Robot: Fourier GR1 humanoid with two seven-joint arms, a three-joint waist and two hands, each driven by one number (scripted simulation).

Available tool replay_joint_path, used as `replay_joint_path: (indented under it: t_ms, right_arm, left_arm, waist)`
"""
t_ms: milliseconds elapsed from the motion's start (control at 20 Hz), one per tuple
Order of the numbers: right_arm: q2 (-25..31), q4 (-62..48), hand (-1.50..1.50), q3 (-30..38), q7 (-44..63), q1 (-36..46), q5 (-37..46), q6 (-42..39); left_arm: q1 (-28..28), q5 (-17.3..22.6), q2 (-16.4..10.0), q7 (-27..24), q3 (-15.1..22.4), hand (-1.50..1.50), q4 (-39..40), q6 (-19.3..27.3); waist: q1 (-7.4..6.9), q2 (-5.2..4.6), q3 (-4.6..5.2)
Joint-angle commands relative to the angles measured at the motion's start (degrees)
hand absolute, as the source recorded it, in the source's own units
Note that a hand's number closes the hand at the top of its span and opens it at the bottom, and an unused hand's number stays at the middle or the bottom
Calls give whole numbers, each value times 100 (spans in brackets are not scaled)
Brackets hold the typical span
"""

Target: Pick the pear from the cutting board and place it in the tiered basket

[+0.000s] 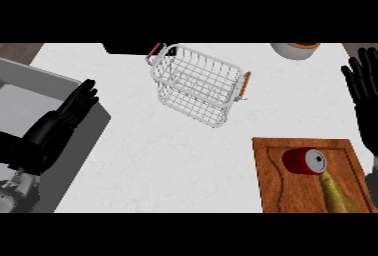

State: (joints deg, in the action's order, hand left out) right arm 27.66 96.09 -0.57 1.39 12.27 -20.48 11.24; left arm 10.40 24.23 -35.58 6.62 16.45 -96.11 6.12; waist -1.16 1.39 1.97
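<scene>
While the pear is lying near-to-far on the cutting board, the right hand is being held wide on its far side, farther away than the likewise wide left hand.

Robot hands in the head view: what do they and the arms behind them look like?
The left robot hand and the right robot hand are both matte black with long, slender fingers. Behind the left one, a black wrist section leads to a grey forearm. No cables, markings or sleeves show.
</scene>
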Motion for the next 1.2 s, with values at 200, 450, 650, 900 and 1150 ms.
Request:
replay_joint_path:
  t_ms: [200, 450, 650, 900, 1150]
  right_arm:
    - [1154, 574, 150, 867, -688, -724, 831, 23]
    - [396, -235, -150, 2220, -462, -1327, 799, 1768]
    - [121, 375, -150, 2334, -1178, -1816, 534, 1392]
    - [479, 634, -150, 2198, -952, -2756, 726, 810]
    - [1045, 955, -150, 1489, -215, -3850, 1461, 279]
  left_arm:
    - [-1208, -426, 297, 39, -96, 0, 583, 1255]
    - [-1518, -380, 447, 239, -8, 0, 462, 1671]
    - [-1655, -528, 643, 47, 168, 0, 483, 1998]
    - [-1750, -587, 513, 12, 252, 0, 370, 2185]
    - [-1591, -619, 427, 327, 405, 0, 61, 2351]
  waist:
    - [329, -58, -181]
    - [575, -82, -212]
    - [608, -66, -197]
    - [532, -105, -159]
    - [497, -173, -125]
